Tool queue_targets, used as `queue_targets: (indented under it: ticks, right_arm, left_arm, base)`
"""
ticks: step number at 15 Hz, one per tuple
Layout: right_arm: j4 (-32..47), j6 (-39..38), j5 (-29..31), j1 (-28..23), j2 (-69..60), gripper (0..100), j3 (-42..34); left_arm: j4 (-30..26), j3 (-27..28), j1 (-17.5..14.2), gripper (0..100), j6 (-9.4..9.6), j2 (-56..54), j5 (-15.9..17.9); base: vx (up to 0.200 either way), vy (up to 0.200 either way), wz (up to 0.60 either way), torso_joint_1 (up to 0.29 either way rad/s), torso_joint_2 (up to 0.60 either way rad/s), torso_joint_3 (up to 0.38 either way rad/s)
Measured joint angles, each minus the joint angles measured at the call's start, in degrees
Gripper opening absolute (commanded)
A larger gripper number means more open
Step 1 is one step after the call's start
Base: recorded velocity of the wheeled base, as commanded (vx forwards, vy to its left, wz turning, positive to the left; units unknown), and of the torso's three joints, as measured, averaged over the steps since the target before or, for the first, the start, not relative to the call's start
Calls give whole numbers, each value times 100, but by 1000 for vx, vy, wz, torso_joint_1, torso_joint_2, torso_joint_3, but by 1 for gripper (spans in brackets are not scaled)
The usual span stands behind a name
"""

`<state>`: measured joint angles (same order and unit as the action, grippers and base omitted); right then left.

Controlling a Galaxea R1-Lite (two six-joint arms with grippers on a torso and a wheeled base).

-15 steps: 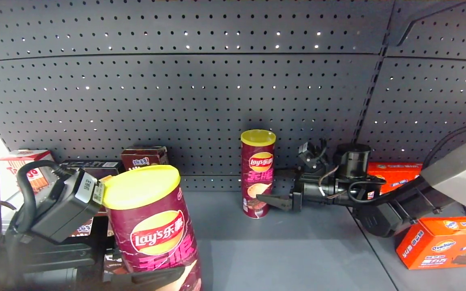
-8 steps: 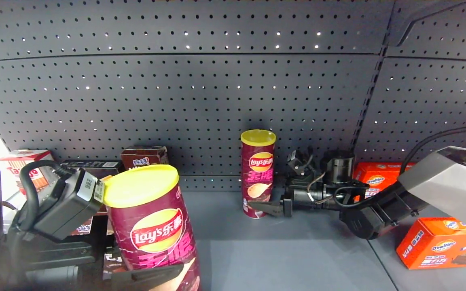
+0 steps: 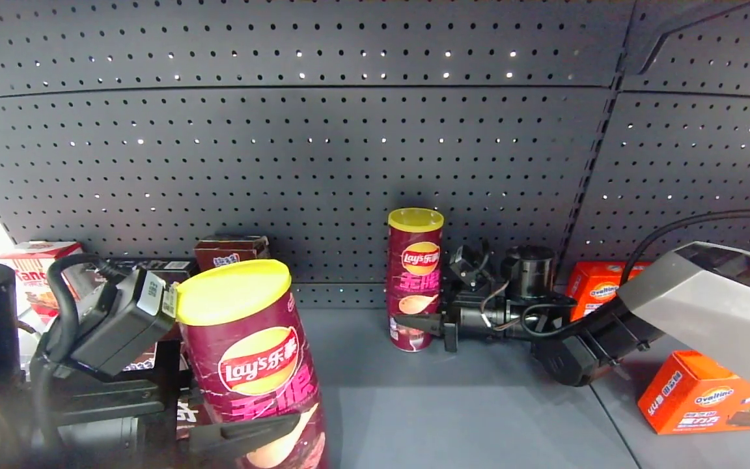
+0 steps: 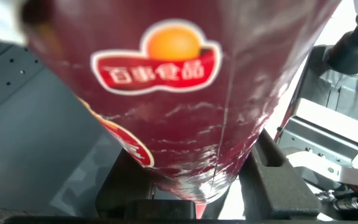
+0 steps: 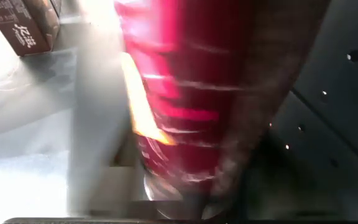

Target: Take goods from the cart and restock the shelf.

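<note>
Left gripper [image 3: 264, 426] is clamped on the lower body of the held chip can [image 3: 248, 352], which is upright, yellow lid up, before the left part of the shelf [image 3: 453, 404]. The second chip can [image 3: 415, 280] stands upright at the shelf's back, by the pegboard [image 3: 323, 163]. Right gripper [image 3: 411, 319] sits low at this can from the right; whether it grips: cannot tell. Orange box [image 3: 707, 400] lies far right.

near can [image 3: 254, 371]: maroon, yellow lid | far can [image 3: 415, 286]: maroon, yellow lid | front box [image 3: 707, 397]: orange
</note>
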<state>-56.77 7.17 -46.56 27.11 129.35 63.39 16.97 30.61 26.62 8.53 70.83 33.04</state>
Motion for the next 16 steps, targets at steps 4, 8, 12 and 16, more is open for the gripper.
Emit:
queue_targets:
  ticks: [4, 8, 12, 16]
  right_arm:
    - [1, 7, 20, 4, -80, 0, -69]
    - [1, 5, 33, 65, -521, 0, -468]
    - [61, -77, 523, 238, -1207, 0, -1251]
    - [1, -151, 1079, 566, -2170, 0, -2376]
  left_arm:
    - [-2, -134, 0, 0, 0, -7, 0]
    - [-11, -223, -6, 0, 0, -71, -6]
    - [-20, -230, -9, 0, 0, -104, -17]
    - [-26, -269, -6, 0, 0, -143, -41]
  base:
    - [0, 0, 0, 0, 0, 0]
    - [0, 0, 0, 0, 0, 0]
    - [0, 0, 0, 0, 0, 0]
    - [0, 0, 0, 0, 0, 0]
